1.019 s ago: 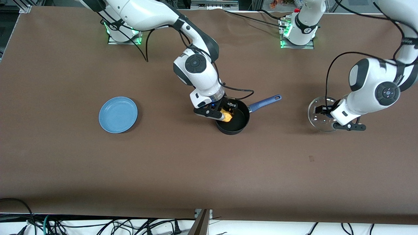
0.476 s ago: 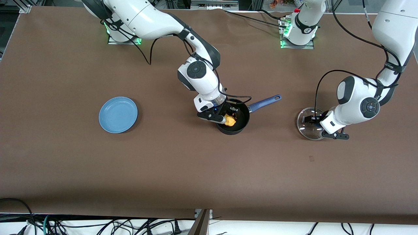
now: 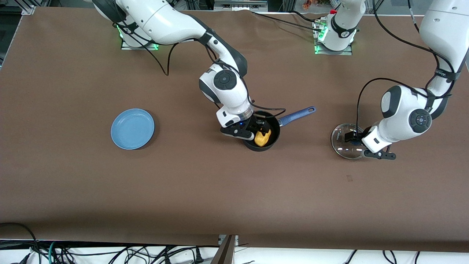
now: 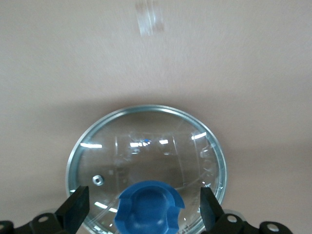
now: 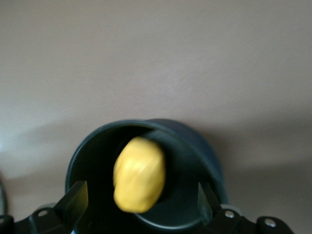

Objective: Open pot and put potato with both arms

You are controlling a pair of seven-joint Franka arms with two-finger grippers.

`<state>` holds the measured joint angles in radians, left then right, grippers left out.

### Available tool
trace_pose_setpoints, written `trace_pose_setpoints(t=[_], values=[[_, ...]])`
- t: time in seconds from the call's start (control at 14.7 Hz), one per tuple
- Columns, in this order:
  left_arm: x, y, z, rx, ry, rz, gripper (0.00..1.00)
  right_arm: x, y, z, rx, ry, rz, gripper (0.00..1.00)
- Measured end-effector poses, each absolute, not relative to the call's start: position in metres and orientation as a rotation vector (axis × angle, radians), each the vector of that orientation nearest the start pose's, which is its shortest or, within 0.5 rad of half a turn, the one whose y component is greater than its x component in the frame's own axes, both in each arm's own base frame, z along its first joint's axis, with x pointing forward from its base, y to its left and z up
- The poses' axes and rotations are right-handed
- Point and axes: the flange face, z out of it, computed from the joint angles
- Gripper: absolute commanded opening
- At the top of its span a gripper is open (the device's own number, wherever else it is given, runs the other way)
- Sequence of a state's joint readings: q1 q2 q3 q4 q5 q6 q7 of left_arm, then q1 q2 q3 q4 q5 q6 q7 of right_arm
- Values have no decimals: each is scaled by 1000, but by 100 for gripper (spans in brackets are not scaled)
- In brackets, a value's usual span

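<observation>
Now, going along the table from the right arm's end, there is first a blue plate (image 3: 132, 128), bare and well apart from everything else. Next comes the pot (image 3: 262, 135), lid off, its blue handle (image 3: 296, 115) running out toward the left arm's end and slightly away from the front camera. The right gripper (image 3: 254, 129) hangs directly over the pot's mouth with its fingers spread wide, gripping nothing. The potato (image 3: 262, 138) sits loose inside the pot, straight below that gripper; in the right wrist view the potato (image 5: 139, 174) lies between the two open fingertips, its long axis running roughly crosswise to the line between them. So the drop looks done, and I'd say this arm's way out is straight up, with the handle off to one side.

Farther along, toward the left arm's end, the glass lid (image 3: 346, 141) lies on the table. The left gripper (image 3: 354, 141) stands over its blue knob (image 4: 149, 206), fingers parted on either side and not touching it.
</observation>
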<state>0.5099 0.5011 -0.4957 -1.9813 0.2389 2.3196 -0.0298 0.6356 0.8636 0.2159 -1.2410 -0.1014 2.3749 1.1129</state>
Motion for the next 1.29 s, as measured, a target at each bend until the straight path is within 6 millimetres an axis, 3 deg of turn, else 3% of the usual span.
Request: trace_pose_setpoints(t=[0.2,0.34,0.61,0.75,1.02,1.29], values=[[614,14,284,-3165,163,104,100,575,523,327,-2963,266,-83,100],[622,6,331,-3134,184,153,100,591,489,356,-3040,109,-36,100],[628,-22,458,-3085,232,275,100,622,397,417,-3130,-190,73,100],[626,-29,504,-3079,237,256,100,637,342,447,-3142,-295,120,100],[615,-45,548,-3063,264,204,100,657,233,490,-3146,-389,219,100],[593,-76,584,-3018,314,162,100,654,151,520,-3155,-354,338,100]])
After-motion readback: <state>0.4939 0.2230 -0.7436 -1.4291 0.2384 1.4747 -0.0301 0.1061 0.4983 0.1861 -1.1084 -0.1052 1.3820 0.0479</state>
